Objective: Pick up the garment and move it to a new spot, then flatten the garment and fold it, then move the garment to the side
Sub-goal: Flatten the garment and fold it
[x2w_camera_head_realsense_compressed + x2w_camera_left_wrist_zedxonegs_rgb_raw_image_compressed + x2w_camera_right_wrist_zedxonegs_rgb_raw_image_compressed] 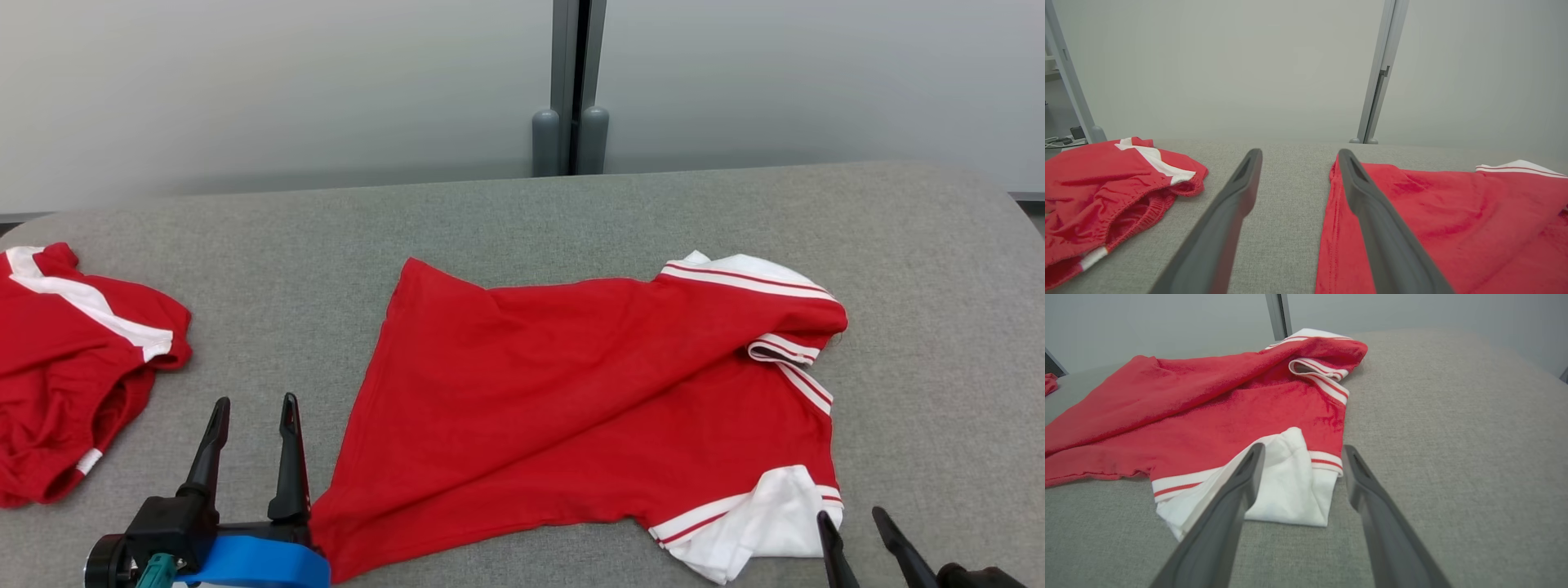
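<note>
To your left, bunched red shorts (73,359) lie on the grey woven tabletop (571,212). The left gripper (255,402) gapes empty beside the hem of the red polo shirt (571,392), which lies rumpled mid-table, a soft knit with white striped cuffs. The right gripper (851,516), also spread, perhaps brushes its sleeve.

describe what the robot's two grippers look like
The left gripper has two long, matte dark grey fingers that taper to narrow tips, each with a slotted recess near the end. They rise from a black block, with a bright blue band and a small teal part behind. The right gripper has matching dark tapered fingers.
</note>
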### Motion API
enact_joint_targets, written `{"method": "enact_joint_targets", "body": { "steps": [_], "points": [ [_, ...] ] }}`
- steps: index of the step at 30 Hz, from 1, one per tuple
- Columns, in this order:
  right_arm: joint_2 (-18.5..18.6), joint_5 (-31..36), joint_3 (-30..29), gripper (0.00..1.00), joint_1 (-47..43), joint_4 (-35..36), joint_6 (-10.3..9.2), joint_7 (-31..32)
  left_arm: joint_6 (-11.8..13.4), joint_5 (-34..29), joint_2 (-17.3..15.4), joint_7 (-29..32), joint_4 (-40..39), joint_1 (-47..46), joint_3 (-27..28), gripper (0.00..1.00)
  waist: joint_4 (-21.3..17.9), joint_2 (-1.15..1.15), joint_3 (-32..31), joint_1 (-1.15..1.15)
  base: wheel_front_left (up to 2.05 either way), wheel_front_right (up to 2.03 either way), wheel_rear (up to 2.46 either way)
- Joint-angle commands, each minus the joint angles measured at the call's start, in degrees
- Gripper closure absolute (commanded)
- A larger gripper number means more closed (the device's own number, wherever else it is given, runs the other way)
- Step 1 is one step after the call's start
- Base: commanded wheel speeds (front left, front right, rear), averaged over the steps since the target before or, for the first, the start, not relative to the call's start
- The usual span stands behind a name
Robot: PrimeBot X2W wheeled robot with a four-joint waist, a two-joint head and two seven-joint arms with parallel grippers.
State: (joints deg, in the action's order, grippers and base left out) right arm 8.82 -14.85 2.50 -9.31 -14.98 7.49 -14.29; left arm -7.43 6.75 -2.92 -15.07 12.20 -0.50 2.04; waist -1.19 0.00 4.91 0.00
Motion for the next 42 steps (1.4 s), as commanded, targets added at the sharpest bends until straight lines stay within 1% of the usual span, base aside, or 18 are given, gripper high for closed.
{"method": "enact_joint_targets", "body": {
  "steps": [1, 5, 9, 12, 19, 23, 25, 31, 36, 42],
  "points": [
    [-0.05, 0.39, -0.94, 0.00, -0.79, 1.91, 0.02, -0.53, -0.05, 0.31, 0.05, -0.15, -0.12, 0.45, -0.09, 0.00, 0.05, 0.00, -0.38, 0.00, 0.00, 0.00, 0.00],
    [0.27, 1.01, -1.73, 0.00, -0.36, 3.59, 0.02, -0.68, -0.03, 0.35, 0.05, -0.15, 0.03, 0.69, -0.15, 0.00, 0.27, 0.00, -0.88, 0.00, 0.00, 0.00, 0.00],
    [1.23, 2.23, -2.47, 0.00, 2.97, 4.06, 0.02, -0.75, -0.04, 0.07, 0.05, -0.15, 0.13, 0.89, -0.21, 0.00, 0.74, 0.00, -1.36, 0.00, 0.00, 0.00, 0.00],
    [2.25, 3.19, -2.94, 0.00, 6.61, 3.25, 0.02, 0.17, -0.04, -0.10, 0.04, -0.15, 0.13, 1.00, -0.18, 0.00, 1.10, 0.00, -1.55, 0.00, 0.00, 0.00, 0.00],
    [5.42, 5.92, -2.73, 0.00, 18.75, -0.44, 0.01, 4.20, -0.05, -0.34, 0.05, -0.15, 0.12, 0.38, -0.77, 0.00, 2.55, 0.00, -0.89, 0.00, 0.00, 0.00, 0.00],
    [6.95, 7.43, -1.65, 0.00, 23.63, -4.73, 0.02, 7.27, -0.05, -0.27, 0.04, -0.15, 0.15, -0.57, -1.37, 0.00, 3.81, 0.00, -0.08, 0.00, 0.00, 0.00, 0.00],
    [7.77, 7.08, -0.94, 0.00, 25.61, -7.40, 0.01, 8.45, -0.06, -0.19, 0.04, -0.15, 0.13, -0.65, -1.44, 0.00, 4.24, 0.00, 0.17, 0.00, 0.00, 0.00, 0.00],
    [9.81, 6.58, 1.18, 0.00, 27.78, -17.73, 0.01, 11.24, -0.06, 0.11, 0.05, -0.15, 0.00, -0.65, -1.36, 0.00, 5.16, 0.00, 0.77, 0.00, 0.00, 0.00, 0.00],
    [10.32, 5.57, 1.94, 0.00, 28.70, -25.50, 0.01, 12.70, -0.06, 0.29, 0.05, -0.15, -0.38, -1.28, -1.18, 0.00, 5.55, 0.00, 1.78, 0.00, 0.00, 0.00, 0.00],
    [9.93, 4.03, 4.28, 0.00, 30.23, -31.76, 0.01, 13.04, -0.06, 0.37, 0.04, -0.15, -0.43, -1.83, -1.04, 0.00, 5.59, 0.00, 3.05, 0.00, 0.00, 0.00, 0.00]
  ]
}}
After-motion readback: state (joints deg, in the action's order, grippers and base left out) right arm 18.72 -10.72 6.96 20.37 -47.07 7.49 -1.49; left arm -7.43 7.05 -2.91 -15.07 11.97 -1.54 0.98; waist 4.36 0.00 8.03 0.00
